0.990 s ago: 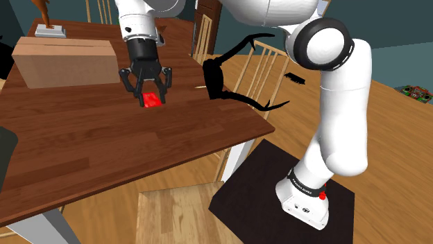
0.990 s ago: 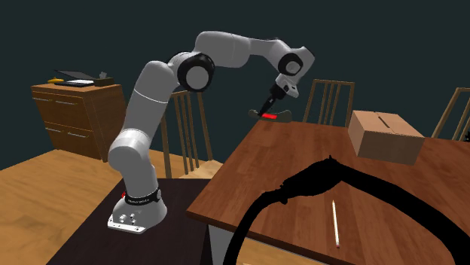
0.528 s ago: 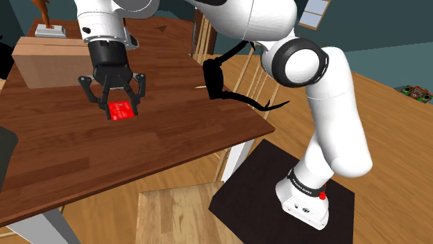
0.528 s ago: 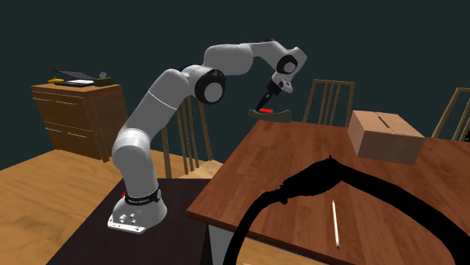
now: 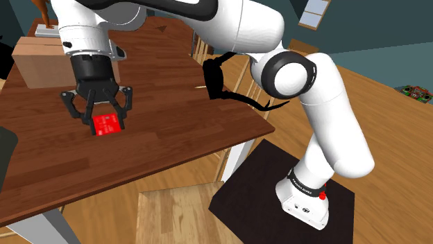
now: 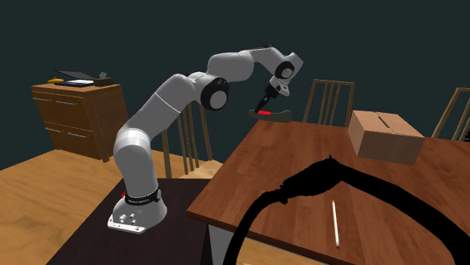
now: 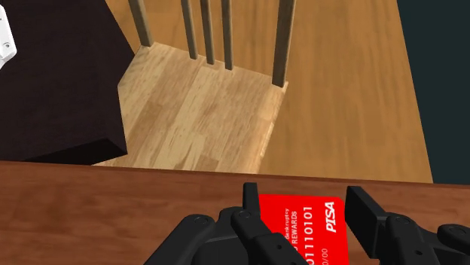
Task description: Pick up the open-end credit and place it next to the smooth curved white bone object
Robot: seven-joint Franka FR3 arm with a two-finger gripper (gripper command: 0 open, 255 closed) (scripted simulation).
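My gripper [image 5: 98,116] is shut on a flat red card [image 5: 106,125] with white print and holds it in the air over the brown wooden table [image 5: 173,135]. In the wrist view the card [image 7: 309,224] sits clasped between the two black fingers [image 7: 249,200], with the gripper [image 7: 305,212] over the table top [image 7: 90,211] near an edge. In the second exterior view the card [image 6: 265,112] hangs above the table's far left corner. A black curved object [image 5: 216,77] lies at the table's right edge in the shoulder view; it looms large in the second exterior view [image 6: 324,184].
A cardboard box [image 5: 48,61] stands on the table just behind the gripper. A thin pale stick [image 6: 334,222] lies beside the black curved object. Wooden chairs [image 7: 203,98] stand around the table. A dresser [image 6: 75,109] is far off, and the arm's base stands on a raised dark block.
The arm has swung the gripper and the red card to the shoulder view's left and a little nearer, from the table's middle to in front of the box. The grip is unchanged.
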